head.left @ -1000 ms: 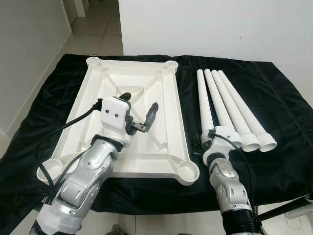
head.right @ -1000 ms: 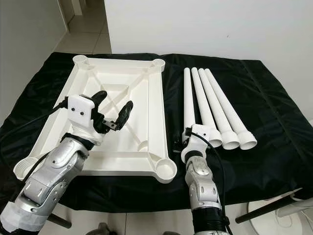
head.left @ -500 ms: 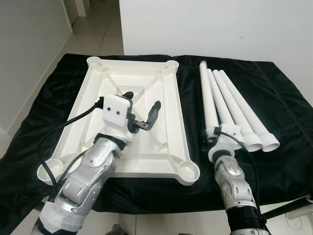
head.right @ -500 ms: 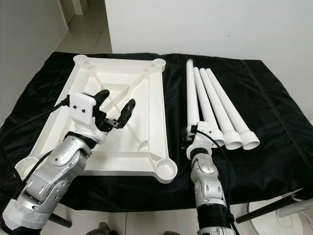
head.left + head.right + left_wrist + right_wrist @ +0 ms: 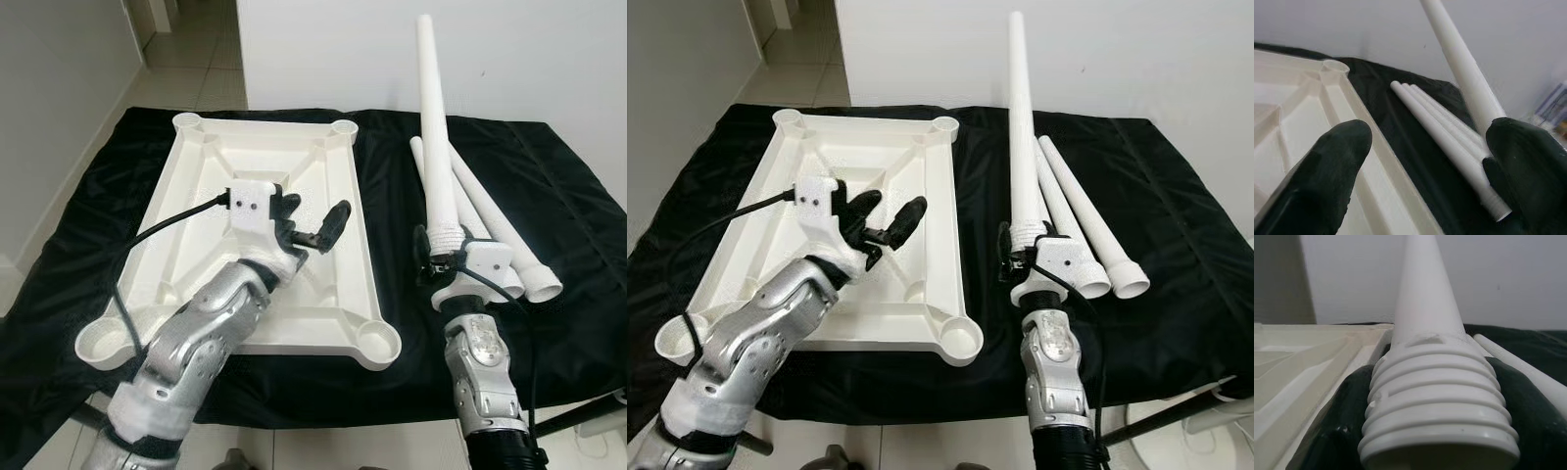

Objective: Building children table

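The right tool (image 5: 438,262) grips one leg (image 5: 435,147), now lifted at right with its far end tilted up. The left tool (image 5: 312,221) stays open over the tray (image 5: 196,186).

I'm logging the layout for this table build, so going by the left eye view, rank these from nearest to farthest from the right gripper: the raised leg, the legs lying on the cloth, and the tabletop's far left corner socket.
1. Raised leg: held in the right gripper, pointing away toward the back, tilted up.
2. Legs on the cloth: just beside it, on its right.
3. Far left corner socket: across the upturned tabletop, at the back left.
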Robot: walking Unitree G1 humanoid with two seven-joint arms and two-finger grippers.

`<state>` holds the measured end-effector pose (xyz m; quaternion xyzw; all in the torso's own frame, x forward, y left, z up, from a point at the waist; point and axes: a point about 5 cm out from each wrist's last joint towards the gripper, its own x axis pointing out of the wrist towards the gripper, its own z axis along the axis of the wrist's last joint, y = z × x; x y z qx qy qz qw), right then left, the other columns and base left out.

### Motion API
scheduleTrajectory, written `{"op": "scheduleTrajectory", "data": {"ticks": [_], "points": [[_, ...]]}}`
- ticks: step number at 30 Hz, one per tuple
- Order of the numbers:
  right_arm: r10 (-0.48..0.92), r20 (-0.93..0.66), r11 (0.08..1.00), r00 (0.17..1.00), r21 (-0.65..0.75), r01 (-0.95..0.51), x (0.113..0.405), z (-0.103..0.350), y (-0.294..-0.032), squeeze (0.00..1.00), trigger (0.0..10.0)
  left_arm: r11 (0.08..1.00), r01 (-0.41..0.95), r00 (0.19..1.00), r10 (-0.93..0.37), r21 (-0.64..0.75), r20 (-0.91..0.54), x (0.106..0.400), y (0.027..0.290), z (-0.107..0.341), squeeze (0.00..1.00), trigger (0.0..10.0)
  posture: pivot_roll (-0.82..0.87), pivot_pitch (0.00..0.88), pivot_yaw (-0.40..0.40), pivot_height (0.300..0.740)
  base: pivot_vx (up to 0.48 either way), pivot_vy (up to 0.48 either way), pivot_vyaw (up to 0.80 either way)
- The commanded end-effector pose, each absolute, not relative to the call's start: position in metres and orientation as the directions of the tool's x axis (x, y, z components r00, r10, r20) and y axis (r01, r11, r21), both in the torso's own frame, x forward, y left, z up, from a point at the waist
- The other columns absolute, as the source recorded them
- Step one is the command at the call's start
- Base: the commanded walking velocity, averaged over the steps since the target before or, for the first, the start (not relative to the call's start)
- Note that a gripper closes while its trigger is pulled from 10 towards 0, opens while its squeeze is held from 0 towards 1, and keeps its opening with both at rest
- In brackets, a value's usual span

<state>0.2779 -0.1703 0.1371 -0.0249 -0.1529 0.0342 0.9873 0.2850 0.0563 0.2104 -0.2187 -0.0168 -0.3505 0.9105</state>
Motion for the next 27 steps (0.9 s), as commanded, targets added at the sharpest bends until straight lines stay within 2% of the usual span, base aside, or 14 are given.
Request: {"op": "scheduleTrajectory", "data": {"ticks": [1, 3, 4, 11, 15, 22, 27], "points": [[0.217, 0.329, 0.974, 0.919, -0.135, -0.182, 0.276, 0.139, -0.155, 0.0, 10.0, 0.467, 0.782, 0.579, -0.789, -0.413, 0.204, 0.285, 0.046, 0.211, 1.0, 10.0, -0.09, 0.0, 0.031, 0.74, 0.0, 0.0, 0.0], [0.288, 0.336, 0.955, 0.897, -0.175, -0.241, 0.275, 0.141, -0.149, 0.0, 10.0, 0.529, 0.77, 0.599, -0.792, -0.356, 0.12, 0.296, 0.038, 0.21, 1.0, 10.0, -0.1, 0.0, 0.036, 0.74, 0.0, 0.0, 0.0], [0.337, 0.335, 0.938, 0.88, -0.203, -0.281, 0.275, 0.143, -0.145, 0.0, 10.0, 0.521, 0.766, 0.593, -0.799, -0.375, 0.1, 0.301, 0.033, 0.213, 0.0, 10.0, -0.11, 0.0, 0.047, 0.74, 0.0, 0.0, 0.0], [0.416, 0.337, 0.902, 0.844, -0.267, -0.338, 0.276, 0.146, -0.138, 0.0, 10.0, 0.443, 0.774, 0.538, -0.837, -0.452, 0.1, 0.31, 0.026, 0.224, 0.0, 10.0, -0.12, 0.0, 0.063, 0.74, 0.0, 0.0, 0.0], [0.472, 0.337, 0.87, 0.815, -0.326, -0.37, 0.27, 0.143, -0.129, 0.0, 10.0, 0.378, 0.749, 0.511, -0.852, -0.545, 0.112, 0.321, 0.035, 0.235, 0.0, 10.0, -0.13, 0.0, 0.079, 0.74, 0.0, 0.0, 0.0], [0.513, 0.323, 0.842, 0.795, -0.373, -0.391, 0.266, 0.139, -0.124, 0.0, 10.0, 0.371, 0.703, 0.531, -0.841, -0.607, 0.102, 0.335, 0.044, 0.242, 0.0, 10.0, -0.13, 0.0, 0.088, 0.74, 0.0, 0.0, 0.0], [0.533, 0.307, 0.82, 0.789, -0.416, -0.392, 0.259, 0.131, -0.124, 0.0, 10.0, 0.396, 0.633, 0.588, -0.805, -0.665, 0.08, 0.351, 0.055, 0.248, 0.0, 10.0, -0.13, 0.0, 0.092, 0.74, 0.0, 0.0, 0.0]]}}
